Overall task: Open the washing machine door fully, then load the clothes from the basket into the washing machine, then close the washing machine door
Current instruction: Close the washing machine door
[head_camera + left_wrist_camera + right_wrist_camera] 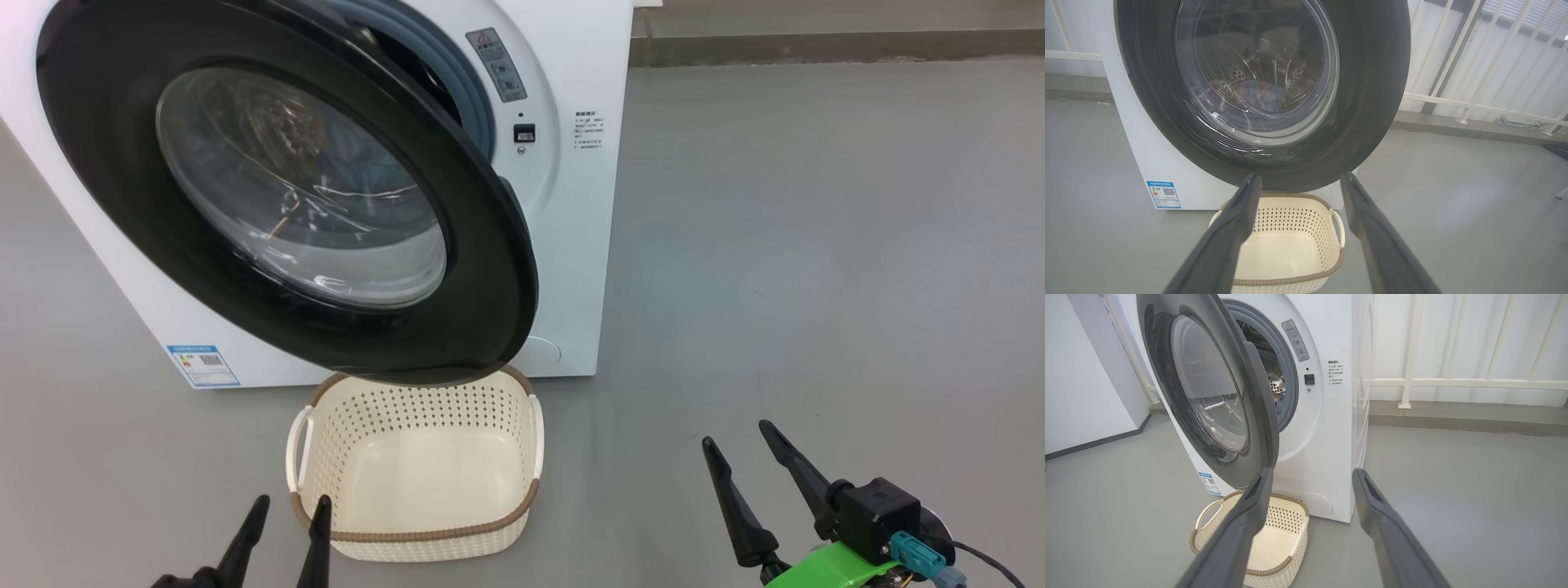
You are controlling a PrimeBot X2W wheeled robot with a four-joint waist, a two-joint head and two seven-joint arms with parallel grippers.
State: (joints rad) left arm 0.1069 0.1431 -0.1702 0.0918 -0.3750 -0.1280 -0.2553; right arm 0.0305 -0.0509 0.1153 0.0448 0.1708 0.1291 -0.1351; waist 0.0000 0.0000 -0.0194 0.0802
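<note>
Head view: you see the large round black-rimmed glass door [490, 269] half-open on the big white washing machine [575, 245].
Basket [424, 406]: cream perforated plastic, brown rim, under the door's lower edge.
Clothes [1259, 93]: blue-orange fabric inside the steel drum [1295, 77].
Left gripper [294, 500]: jaws spread, holding nothing.
Right gripper [736, 433]: jaws spread, holding nothing.

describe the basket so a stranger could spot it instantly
Start at the big white washing machine with its black-rimmed door ajar. On the grey floor just below that door sits the laundry basket: cream perforated plastic, brown woven-look rim, two side handles, empty.
</note>
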